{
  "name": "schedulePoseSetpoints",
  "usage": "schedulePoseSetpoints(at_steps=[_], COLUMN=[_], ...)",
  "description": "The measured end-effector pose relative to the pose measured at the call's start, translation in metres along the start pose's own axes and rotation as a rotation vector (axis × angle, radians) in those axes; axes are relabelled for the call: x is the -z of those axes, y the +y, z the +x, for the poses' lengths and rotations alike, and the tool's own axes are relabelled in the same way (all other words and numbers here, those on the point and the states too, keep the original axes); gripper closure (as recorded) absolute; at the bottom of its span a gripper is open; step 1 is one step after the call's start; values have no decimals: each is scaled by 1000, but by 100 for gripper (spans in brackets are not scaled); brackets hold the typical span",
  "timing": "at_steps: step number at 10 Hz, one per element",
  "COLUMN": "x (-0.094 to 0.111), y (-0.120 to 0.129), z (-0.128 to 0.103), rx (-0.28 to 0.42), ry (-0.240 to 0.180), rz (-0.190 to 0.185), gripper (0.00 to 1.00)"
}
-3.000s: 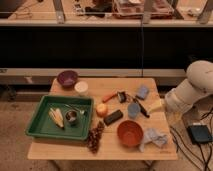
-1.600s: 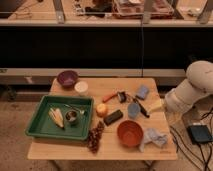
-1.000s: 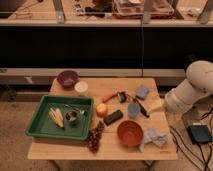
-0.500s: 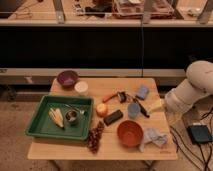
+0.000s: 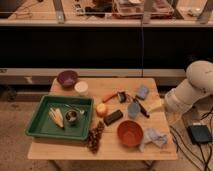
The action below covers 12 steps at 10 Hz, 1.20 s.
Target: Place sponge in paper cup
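Nothing has moved in the last few moments. The arm [image 5: 192,87] stays where it was, off the right edge of the bench [image 5: 112,152], and every thing on the bench lies in the same spot. So the job has not really begun: the sponge has not been picked up, and the paper cup has nothing in it that can be seen.

The pincer [image 5: 168,104] is at the low end of the white arm, just by the right edge of the bench. It is hard to make out, but it seems to stand part open with nothing in it.

The sponge [image 5: 143,92] lies flat near the back right corner of the bench. The paper cup [image 5: 81,88] stands upright near the back edge, toward the left, just beside the purple bowl [image 5: 67,78] at the back left corner. Sponge and cup are well apart, with other things between them.

Now the count. There is one sponge and one paper cup. There is one blue cup [image 5: 133,110], close to the sponge, which is not the cup that is wanted. There are two bowls: the purple one and an orange bowl [image 5: 130,133] near the front edge. There is one pale rag [image 5: 152,139] by the front right corner and one green tray [image 5: 34,122] on the left side.

The pincer would next have to reach in over the right edge to the sponge.
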Motion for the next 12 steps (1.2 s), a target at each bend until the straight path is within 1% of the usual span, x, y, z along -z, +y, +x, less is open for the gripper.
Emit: schedulePoseSetpoints(at_steps=[1, 3, 5, 6, 7, 8, 9, 10, 11, 12], x=[-1, -5, -8, -10, -10, -11, -11, -13, -12, -11], y=[-4, -15, -31, -38, -41, -44, -47, -54, -53, -52], z=[7, 35, 79, 102, 118, 155, 177, 193, 204, 205], rx=[-17, -39, -54, -58, -62, -73, -75, -72, -74, -76], ry=[21, 58, 103, 133, 158, 210, 232, 243, 255, 256], rz=[-13, -32, -45, -56, -69, -110, -137, -156, -178, -183], gripper=[35, 35, 35, 35, 35, 35, 35, 35, 35, 35])
